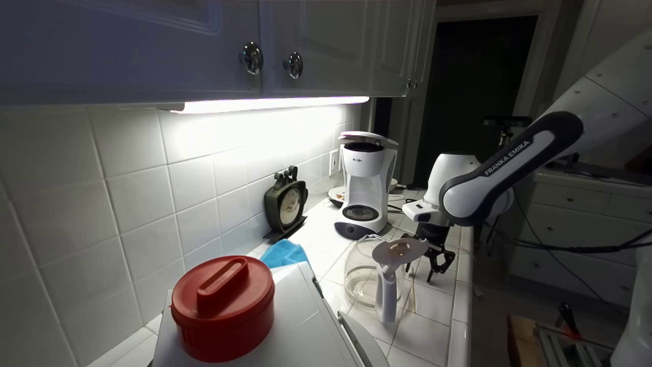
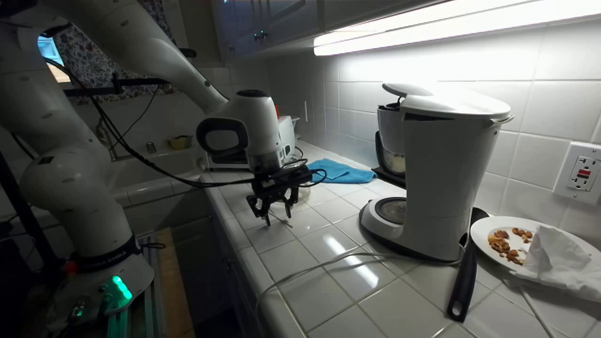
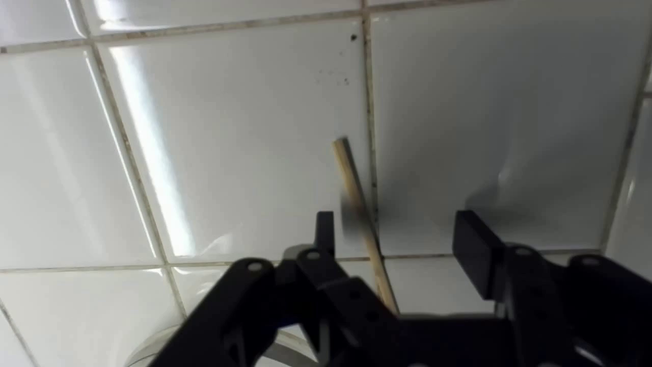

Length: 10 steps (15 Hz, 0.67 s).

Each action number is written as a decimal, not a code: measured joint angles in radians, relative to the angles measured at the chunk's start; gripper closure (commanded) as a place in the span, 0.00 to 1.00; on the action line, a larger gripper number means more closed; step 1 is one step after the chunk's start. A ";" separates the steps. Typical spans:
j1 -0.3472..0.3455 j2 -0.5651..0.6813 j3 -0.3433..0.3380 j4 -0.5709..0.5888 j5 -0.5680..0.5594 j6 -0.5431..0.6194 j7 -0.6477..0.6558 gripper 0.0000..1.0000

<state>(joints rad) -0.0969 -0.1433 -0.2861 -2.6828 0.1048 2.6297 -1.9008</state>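
My gripper (image 3: 395, 239) is open and points down just above the white tiled counter; it also shows in both exterior views (image 1: 418, 272) (image 2: 279, 218). A thin wooden stick (image 3: 349, 173) lies on the tiles. In the wrist view it runs between my two fingers, closer to the left one, and its lower end is hidden by the gripper. Nothing is held. A clear glass carafe (image 1: 359, 278) with a white handle and lid stands beside the gripper; part of its rim shows in the wrist view (image 3: 153, 344). A white coffee maker (image 1: 365, 171) (image 2: 441, 188) stands with its top lid raised.
A blue cloth (image 1: 285, 254) (image 2: 340, 172) and a dark green scale (image 1: 277, 206) are near the wall. A red lidded container (image 1: 224, 306) sits on a white appliance (image 1: 300, 318). A cord (image 2: 319, 267), black handle (image 2: 464, 281) and plate of nuts (image 2: 483, 230) lie around the coffee maker.
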 measured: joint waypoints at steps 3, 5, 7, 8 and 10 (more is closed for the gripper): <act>-0.001 0.006 -0.001 0.006 0.002 0.000 -0.001 0.76; -0.002 0.012 -0.001 0.011 0.007 0.000 -0.006 0.90; -0.003 0.022 -0.001 0.020 0.012 0.000 -0.013 0.94; -0.004 0.028 -0.001 0.025 0.013 0.000 -0.016 0.96; -0.006 0.039 -0.001 0.035 0.017 0.001 -0.024 0.94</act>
<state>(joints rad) -0.1027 -0.1046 -0.2869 -2.6474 0.1218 2.6302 -1.9244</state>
